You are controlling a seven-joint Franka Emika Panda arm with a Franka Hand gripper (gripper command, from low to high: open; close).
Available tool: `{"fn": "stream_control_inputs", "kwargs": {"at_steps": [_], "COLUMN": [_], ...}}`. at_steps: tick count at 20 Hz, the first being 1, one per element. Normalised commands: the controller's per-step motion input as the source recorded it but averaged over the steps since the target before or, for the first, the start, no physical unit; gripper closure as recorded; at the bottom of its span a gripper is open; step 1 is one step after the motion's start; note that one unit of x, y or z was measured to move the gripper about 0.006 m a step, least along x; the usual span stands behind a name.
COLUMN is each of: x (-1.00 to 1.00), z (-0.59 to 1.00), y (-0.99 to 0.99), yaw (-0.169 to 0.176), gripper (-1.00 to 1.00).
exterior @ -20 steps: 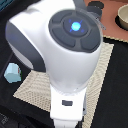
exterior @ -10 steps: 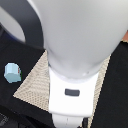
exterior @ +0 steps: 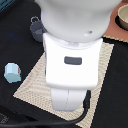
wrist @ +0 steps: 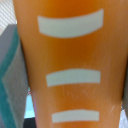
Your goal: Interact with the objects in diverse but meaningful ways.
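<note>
The white Panda arm [exterior: 72, 60] fills most of the exterior view, standing over a beige woven mat [exterior: 30, 82] on the black surface [exterior: 12, 40]. A light-blue cup [exterior: 12, 72] sits on the surface just off the mat's edge on the exterior view's left. A grey handled pot [exterior: 36, 29] stands beyond the mat's far corner, partly hidden by the arm. A tan round bowl [exterior: 122, 17] lies beyond the mat's far side, towards the exterior view's right. The wrist view is blocked by an orange object with pale stripes [wrist: 70, 65], very close; whether the end effector is wide, narrow or holding anything cannot be told.
</note>
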Motion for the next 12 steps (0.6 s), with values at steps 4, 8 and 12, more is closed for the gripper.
{"fn": "stream_control_inputs", "kwargs": {"at_steps": [4,8,12], "x": [-1.0,-1.0,-1.0], "z": [-0.02,-0.08,-0.09], "y": [0.37,0.37,0.38], "yaw": [0.041,0.043,0.039], "gripper": [1.0,1.0,1.0]}}
